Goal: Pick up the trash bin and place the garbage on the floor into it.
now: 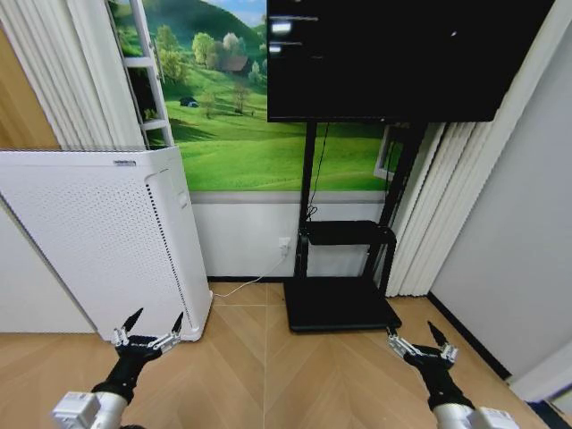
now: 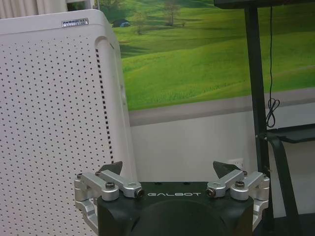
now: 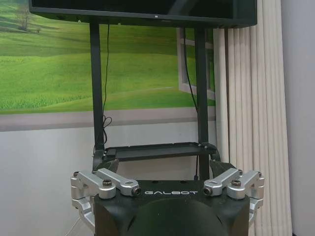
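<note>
Hovering low: left end effector [image 1: 154, 322], right end effector [image 1: 416, 333], both spread, empty.

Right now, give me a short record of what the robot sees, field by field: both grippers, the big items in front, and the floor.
left gripper: low at the left, fingers open, holding nothing, in front of the white perforated appliance
right gripper: low at the right, fingers open, holding nothing
ahead: black TV stand with a dark screen against a meadow mural
floor: wood herringbone, white cable along the wall
right side: pleated curtain
</note>
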Controlling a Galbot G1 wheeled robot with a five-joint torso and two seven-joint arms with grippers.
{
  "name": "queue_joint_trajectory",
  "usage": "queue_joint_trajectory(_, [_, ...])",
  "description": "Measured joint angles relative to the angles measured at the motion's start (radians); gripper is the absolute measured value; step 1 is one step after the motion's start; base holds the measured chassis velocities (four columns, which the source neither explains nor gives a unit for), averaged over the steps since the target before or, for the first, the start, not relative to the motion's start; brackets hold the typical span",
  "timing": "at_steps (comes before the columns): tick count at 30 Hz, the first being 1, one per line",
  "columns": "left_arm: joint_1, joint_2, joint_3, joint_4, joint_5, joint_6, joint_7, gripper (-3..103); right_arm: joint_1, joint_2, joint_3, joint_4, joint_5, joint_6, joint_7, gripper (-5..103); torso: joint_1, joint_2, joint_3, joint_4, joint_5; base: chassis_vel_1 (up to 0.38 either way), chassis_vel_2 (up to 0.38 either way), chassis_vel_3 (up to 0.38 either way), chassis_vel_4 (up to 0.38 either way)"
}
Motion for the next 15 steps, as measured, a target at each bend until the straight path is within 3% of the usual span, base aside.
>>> queue_joint_trajectory(15, [0.0,0.0,0.0,0.0,0.0,0.0,0.0,100,0.0,0.0,0.0,0.0,0.0,0.0,0.0,100,0.024,0.059,0.035,0.0,0.0,0.0,0.0,0.0,0.0])
